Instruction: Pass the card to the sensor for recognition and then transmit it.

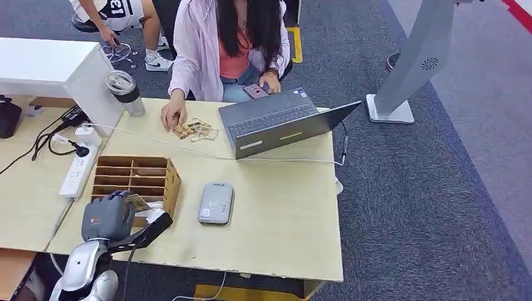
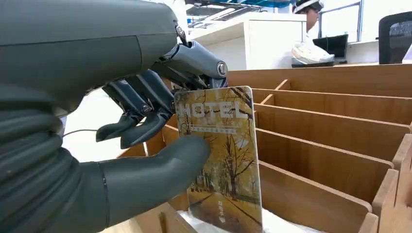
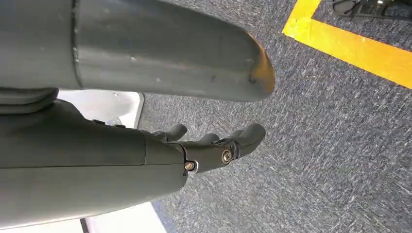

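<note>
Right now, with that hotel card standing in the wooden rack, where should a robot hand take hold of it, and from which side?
By its upper edge, coming from above. The hotel card stands upright in the wooden rack, and most of it sticks out past the dividers. Its flat faces suit a pinch, as the left robot hand shows: thumb on the printed face, fingers behind.
</note>
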You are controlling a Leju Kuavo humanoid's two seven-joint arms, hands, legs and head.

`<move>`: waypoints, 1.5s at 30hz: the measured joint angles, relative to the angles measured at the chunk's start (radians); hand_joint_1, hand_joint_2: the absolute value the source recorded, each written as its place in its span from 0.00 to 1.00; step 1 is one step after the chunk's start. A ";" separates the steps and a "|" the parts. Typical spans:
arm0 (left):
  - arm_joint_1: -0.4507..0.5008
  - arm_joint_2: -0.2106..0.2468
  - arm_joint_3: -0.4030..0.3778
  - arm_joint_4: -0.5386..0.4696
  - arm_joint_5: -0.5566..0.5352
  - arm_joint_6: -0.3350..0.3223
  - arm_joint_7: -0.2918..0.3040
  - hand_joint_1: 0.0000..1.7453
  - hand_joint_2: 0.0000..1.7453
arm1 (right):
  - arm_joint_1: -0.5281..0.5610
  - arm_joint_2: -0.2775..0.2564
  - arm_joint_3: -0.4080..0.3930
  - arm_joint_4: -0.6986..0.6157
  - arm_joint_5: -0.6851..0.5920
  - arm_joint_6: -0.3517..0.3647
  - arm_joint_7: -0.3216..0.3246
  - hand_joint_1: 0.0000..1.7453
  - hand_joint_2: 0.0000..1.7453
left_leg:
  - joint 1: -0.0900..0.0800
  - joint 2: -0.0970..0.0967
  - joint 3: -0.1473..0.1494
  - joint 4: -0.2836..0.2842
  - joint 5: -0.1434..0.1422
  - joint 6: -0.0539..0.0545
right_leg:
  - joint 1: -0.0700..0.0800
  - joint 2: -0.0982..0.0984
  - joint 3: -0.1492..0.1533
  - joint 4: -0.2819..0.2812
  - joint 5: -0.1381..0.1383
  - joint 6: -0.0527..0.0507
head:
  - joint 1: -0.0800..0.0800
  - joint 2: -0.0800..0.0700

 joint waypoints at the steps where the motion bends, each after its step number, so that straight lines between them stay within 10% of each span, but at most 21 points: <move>1: 0.000 0.000 0.000 0.000 0.000 0.000 0.000 1.00 1.00 | 0.000 0.000 0.000 0.000 0.000 0.000 0.000 0.00 0.00 | 0.000 0.000 0.000 0.000 0.000 0.000 | 0.000 0.000 0.000 0.000 0.000 0.000 | 0.000 0.000; 21: -0.009 0.002 0.000 0.003 -0.028 0.023 0.022 1.00 1.00 | 0.000 0.000 0.005 0.000 0.007 0.002 -0.006 0.00 0.00 | 0.000 0.000 0.000 0.000 0.000 0.000 | 0.000 0.000 -0.003 0.000 0.000 0.000 | 0.000 0.000; 23: -0.086 0.022 -0.001 0.017 -0.090 0.123 0.062 1.00 1.00 | -0.002 -0.001 0.016 0.000 0.024 0.006 -0.018 0.00 0.00 | 0.002 -0.002 -0.003 0.001 0.005 0.000 | 0.001 -0.002 -0.009 0.000 0.002 -0.001 | 0.001 0.000; 30: -0.618 0.092 0.016 0.308 -0.036 0.090 -0.084 1.00 1.00 | -0.026 -0.002 0.029 0.000 0.034 0.019 -0.012 0.00 0.00 | 0.002 -0.001 -0.009 -0.001 0.014 -0.002 | 0.003 -0.003 -0.010 0.002 0.012 -0.002 | -0.003 0.000; 45: -0.698 0.104 0.016 0.430 -0.045 0.109 -0.067 1.00 1.00 | -0.024 -0.002 0.040 0.000 0.034 0.019 -0.021 0.00 0.00 | 0.002 -0.002 -0.010 -0.001 0.014 -0.002 | 0.003 -0.002 -0.011 0.001 0.012 -0.002 | -0.001 0.000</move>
